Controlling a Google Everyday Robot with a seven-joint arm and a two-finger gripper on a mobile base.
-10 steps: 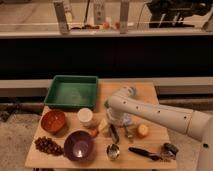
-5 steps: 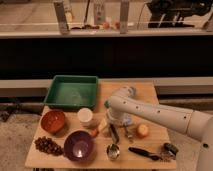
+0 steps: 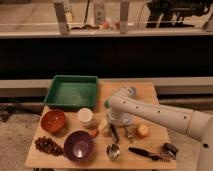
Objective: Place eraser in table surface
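The gripper (image 3: 121, 133) hangs low over the table surface (image 3: 150, 142) at center frame; grip unclear, eraser not made out. One green tray (image 3: 73, 92), one white cup (image 3: 86, 117), two bowls.

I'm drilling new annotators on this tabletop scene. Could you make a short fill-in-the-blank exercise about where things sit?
1. The tool hangs low over the middle of the ____ tabletop.
2. The green tray stands at the table's far ____ corner.
3. The white cup stands just in front of the ____.
4. The purple bowl sits by the table's ____ edge.

Missing words: wooden; left; tray; near
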